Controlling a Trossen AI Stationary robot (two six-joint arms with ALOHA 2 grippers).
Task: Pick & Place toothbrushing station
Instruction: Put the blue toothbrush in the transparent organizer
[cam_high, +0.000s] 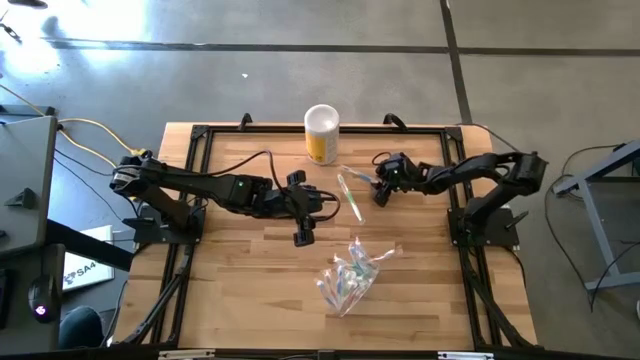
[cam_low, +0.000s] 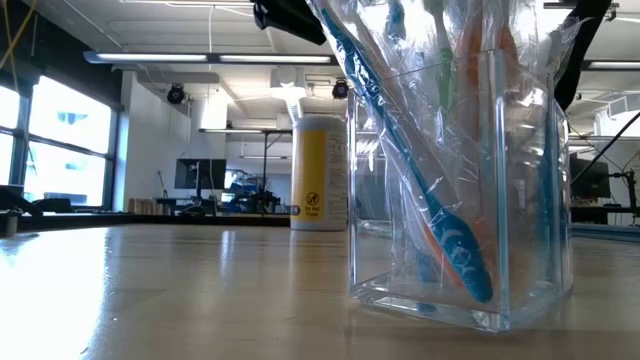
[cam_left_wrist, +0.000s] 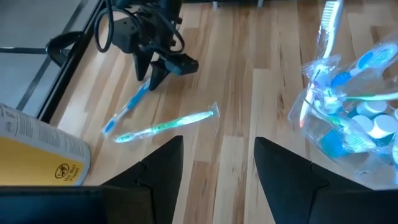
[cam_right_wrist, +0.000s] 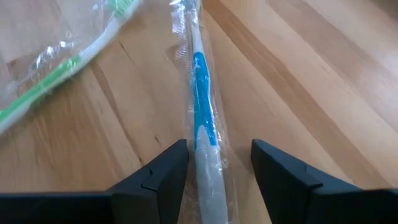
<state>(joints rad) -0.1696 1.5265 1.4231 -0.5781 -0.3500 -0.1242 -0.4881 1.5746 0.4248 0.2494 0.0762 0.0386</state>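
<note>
- High view gives you the table (cam_high: 230, 300) whole: wooden slats inside a black frame, with bare wood along the near edge and in both near corners.
- Your left gripper (cam_high: 303, 222) hangs over the middle of the table, fingers parted with nothing between them; the left wrist view shows only bare wood in the gap.
- Your right gripper (cam_high: 381, 190) sits toward the far right, low over a wrapped blue toothbrush (cam_right_wrist: 200, 124). Its fingers stand apart, one on each side of the handle; you cannot tell from these views whether they touch it.
- A wrapped green toothbrush (cam_left_wrist: 168, 125) lies just beside the blue one, between the two grippers, both flat on the wood.
- The clear container (cam_low: 460, 190) lined with a crinkly plastic bag (cam_high: 350, 278) stands near the middle, closer to the near edge, well apart from both grippers. Toothbrushes lean in it, and the left wrist view shows white-capped teal tubes (cam_left_wrist: 373, 124) inside.
- A yellow canister with a white lid (cam_high: 321, 133) stands at the far edge, centre. Its label carries a round prohibition symbol and small print you cannot read.
- Off the table's left side a white card reads "SA4" (cam_high: 82, 270).
- Open room for moving lies left of the container and along the near right.
</note>
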